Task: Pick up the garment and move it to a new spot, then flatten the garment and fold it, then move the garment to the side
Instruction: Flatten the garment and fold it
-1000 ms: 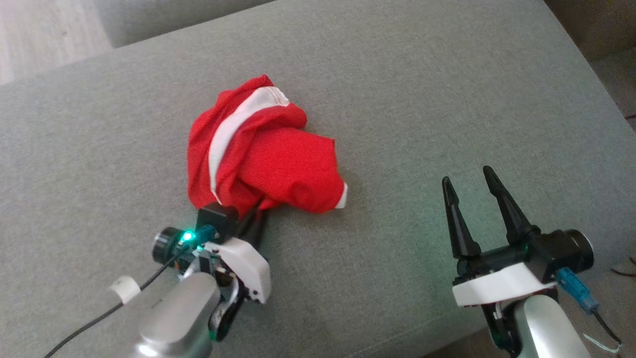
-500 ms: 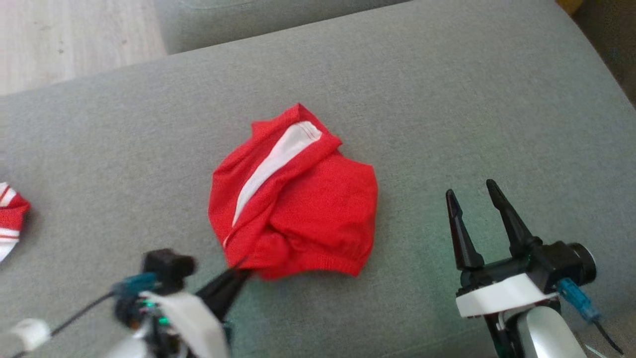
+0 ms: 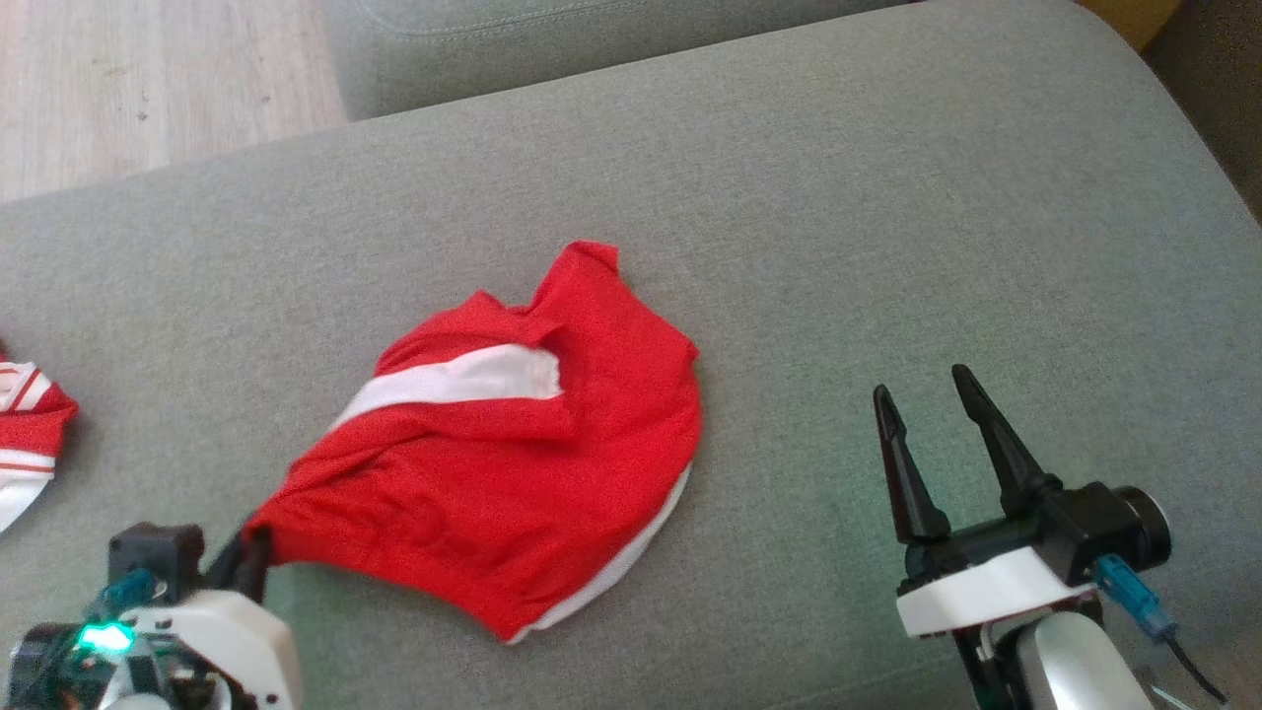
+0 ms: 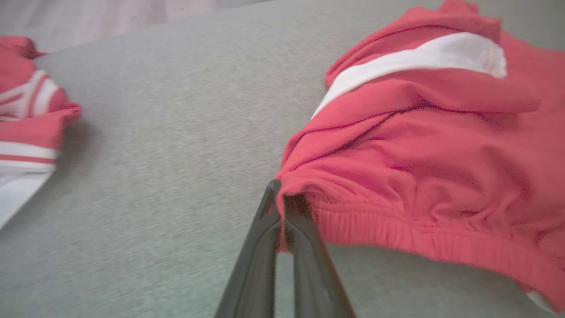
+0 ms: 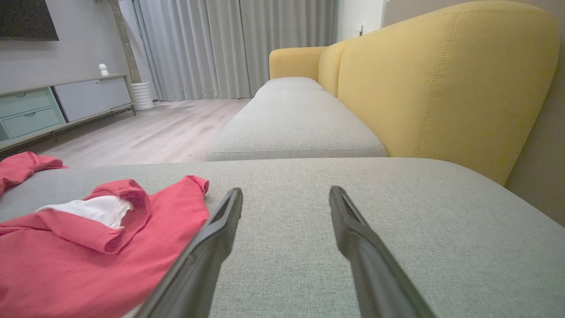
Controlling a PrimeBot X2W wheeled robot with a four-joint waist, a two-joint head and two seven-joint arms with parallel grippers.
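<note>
Red knit garment (image 3: 513, 463), banded with a white stripe (image 3: 463, 380), is lying crumpled at the middle of the grey woven sofa cushion (image 3: 887, 197), with one corner lifted off it. We are pinching that corner with our left gripper (image 4: 280, 191), its two dark fingers pressed together on the ribbed elastic hem (image 4: 397, 236) over the cushion's near left part. Our right gripper (image 3: 917, 380) is hovering over the cushion's near right part, fingers spread apart, nothing between them, clear of the cloth.

We are judging this to be the carry to a new spot, with flattening to follow. To do it well, we are aiming to draw the pinched corner low and steadily, so the cloth slides and unrolls along the cushion instead of bunching. We are also planning to stop well short of the red and white striped cloth (image 3: 25, 434) lying at the cushion's left edge. A red flap is covering part of the white stripe and is going to need opening out. The free gripper is standing well placed to take the other end of the hem, though from the head view we cannot be sure where that end is lying. A thin bite on stretchy knit is likely to slip, so a slow pull is the safer choice.

We are finding no brand, label or readable writing on the garment, the cushion or either gripper.
</note>
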